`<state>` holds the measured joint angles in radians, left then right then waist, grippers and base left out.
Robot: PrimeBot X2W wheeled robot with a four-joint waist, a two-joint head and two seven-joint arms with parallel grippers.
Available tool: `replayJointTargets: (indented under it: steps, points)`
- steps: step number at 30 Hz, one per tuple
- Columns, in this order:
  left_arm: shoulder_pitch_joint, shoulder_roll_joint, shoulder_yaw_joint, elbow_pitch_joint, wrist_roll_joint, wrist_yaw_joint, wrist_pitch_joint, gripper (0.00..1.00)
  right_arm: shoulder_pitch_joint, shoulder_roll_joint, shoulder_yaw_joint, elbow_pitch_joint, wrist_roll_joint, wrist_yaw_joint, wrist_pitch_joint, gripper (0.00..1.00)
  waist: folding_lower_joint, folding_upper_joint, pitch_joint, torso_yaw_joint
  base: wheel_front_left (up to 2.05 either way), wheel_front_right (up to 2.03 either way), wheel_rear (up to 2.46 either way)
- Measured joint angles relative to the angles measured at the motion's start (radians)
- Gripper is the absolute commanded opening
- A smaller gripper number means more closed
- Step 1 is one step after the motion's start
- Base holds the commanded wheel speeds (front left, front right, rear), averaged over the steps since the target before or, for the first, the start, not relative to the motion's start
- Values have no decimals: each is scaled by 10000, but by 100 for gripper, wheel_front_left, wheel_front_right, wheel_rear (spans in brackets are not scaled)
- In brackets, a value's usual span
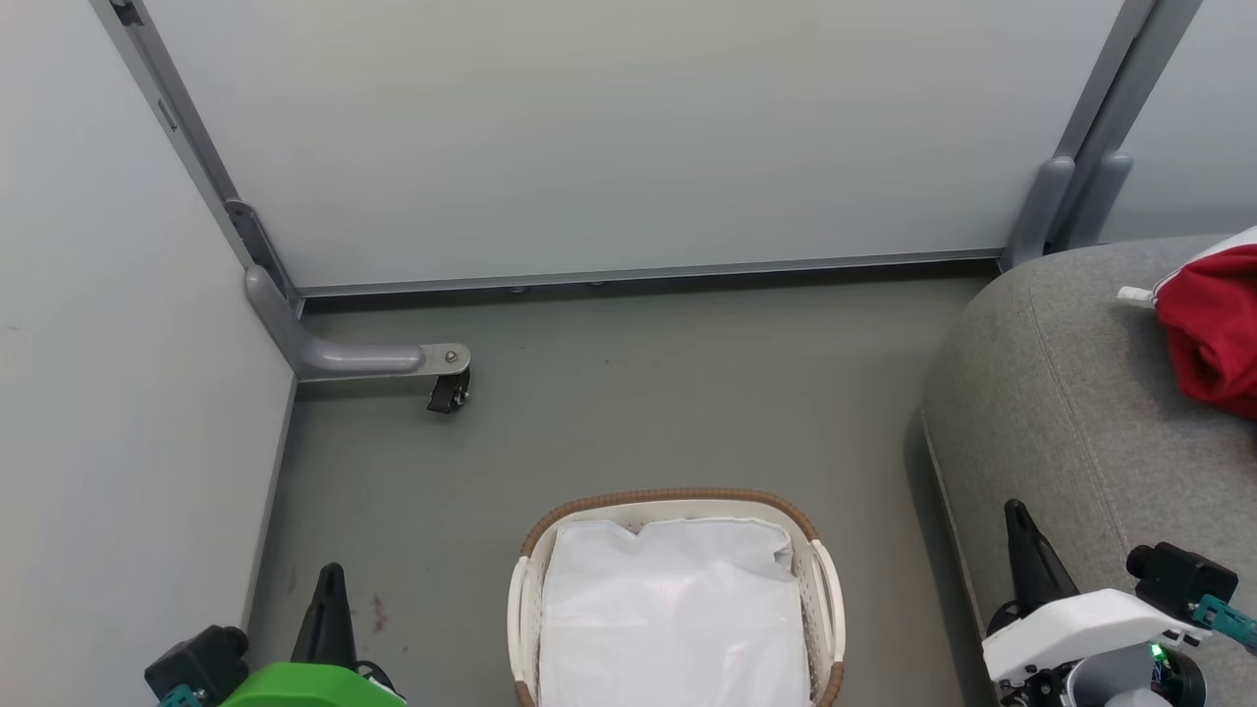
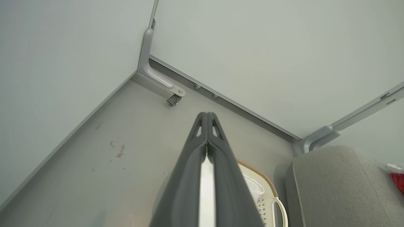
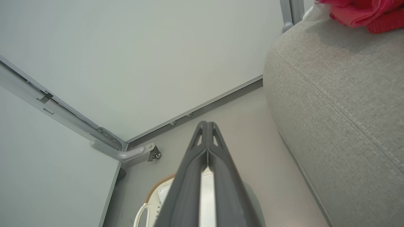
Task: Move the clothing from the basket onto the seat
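Clothing (image 1: 1213, 334) lies bunched on the seat (image 1: 1061, 412), ahead and right of the right tool (image 1: 1021, 545). That tool and the left tool (image 1: 330, 594) have fingers pressed together, gripping nothing. Between them the basket (image 1: 678, 498) shows just its white liner (image 1: 678, 609). The move looks finished; best to hold both tools clear and check nothing red hides under the liner. No writing is readable.

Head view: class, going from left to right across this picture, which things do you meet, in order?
left gripper → caster wheel → basket → right gripper → clothing
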<state>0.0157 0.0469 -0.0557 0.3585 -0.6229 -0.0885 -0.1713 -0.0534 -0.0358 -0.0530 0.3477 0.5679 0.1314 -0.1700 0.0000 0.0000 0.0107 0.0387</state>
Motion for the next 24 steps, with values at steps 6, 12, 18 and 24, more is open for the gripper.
replayJointTargets:
  steps: [6,12,18,24]
  points:
    - [-113,0,180,-92,-880,-40,270,0,-16,-8,-44,-100,953,0,259,0,0,0,-5,-23,0,0,0]
    - [-180,0,290,-205,-1701,-77,485,0,-47,-15,-94,-178,1806,0,489,0,0,0,-9,-44,0,0,0]
    - [-287,0,431,-288,-2454,-92,709,0,-95,-25,-146,-255,2587,0,709,0,0,0,-13,-66,0,0,0]
    - [-373,0,550,-351,-3173,-140,917,0,-142,-33,-196,-324,3350,-2,922,0,0,0,-18,-89,0,0,0]
